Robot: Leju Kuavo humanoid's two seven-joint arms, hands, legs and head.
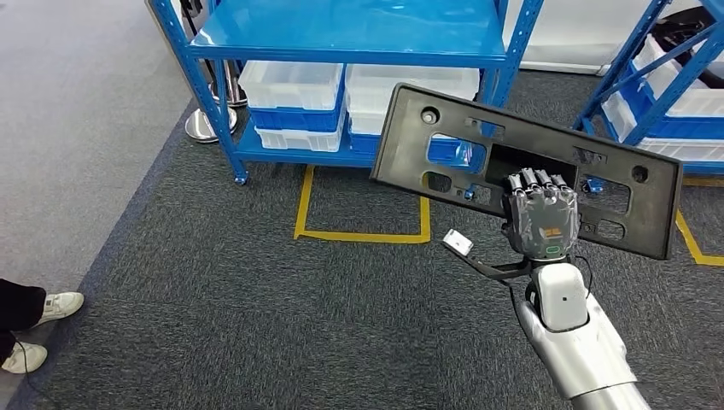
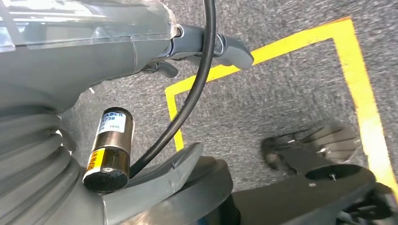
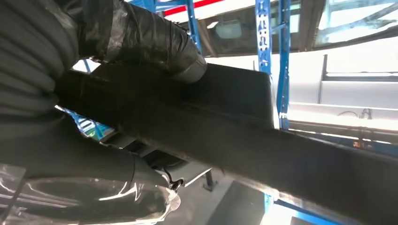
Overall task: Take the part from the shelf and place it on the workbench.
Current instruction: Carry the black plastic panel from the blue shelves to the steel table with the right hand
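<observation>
Part [image 1: 478, 128], black slotted panel: right hand [image 1: 540, 215] is gripping its lower edge, holding it clear of the shelf [image 1: 341, 38]; carrying step, workbench still to be found; left hand [image 2: 141, 51] open and empty.

High head view down over carpet [image 1: 256, 325]; wrist views close, left floorward, right shelfward.

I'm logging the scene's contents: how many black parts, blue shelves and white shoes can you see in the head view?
Black part, held by the right hand: 1
Blue shelves: 2
White shoes: 2
Total: 5
</observation>
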